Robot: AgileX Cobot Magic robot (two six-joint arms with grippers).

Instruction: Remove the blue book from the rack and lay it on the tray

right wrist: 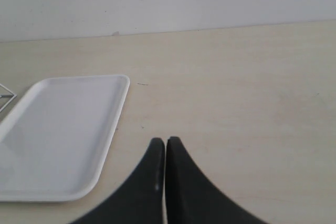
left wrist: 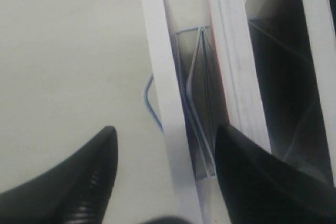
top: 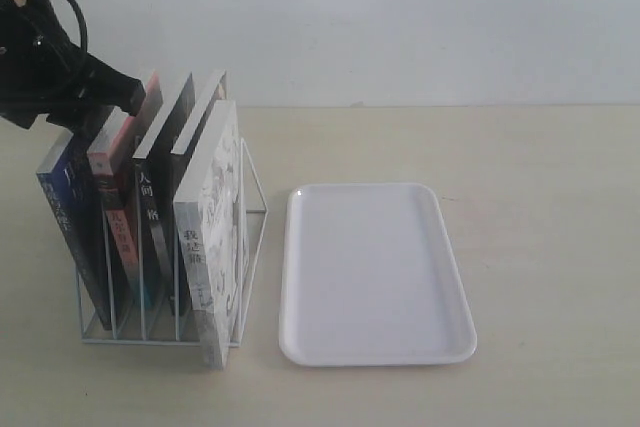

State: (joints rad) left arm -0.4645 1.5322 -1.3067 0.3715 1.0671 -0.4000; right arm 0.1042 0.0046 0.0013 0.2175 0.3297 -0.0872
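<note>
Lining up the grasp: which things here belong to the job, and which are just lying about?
Job: blue book, rack, tray, open left pincer.
Lying about: pink-and-red book, black-spined books, white-spined book, shut right pincer.

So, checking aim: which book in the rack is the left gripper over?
The blue book, at the rack's left end, straddled by the open left gripper; the other spines are red, black or white.

Probably a lab test bench: bare pale tabletop (top: 540,247), blank white wall (top: 400,17).
</note>
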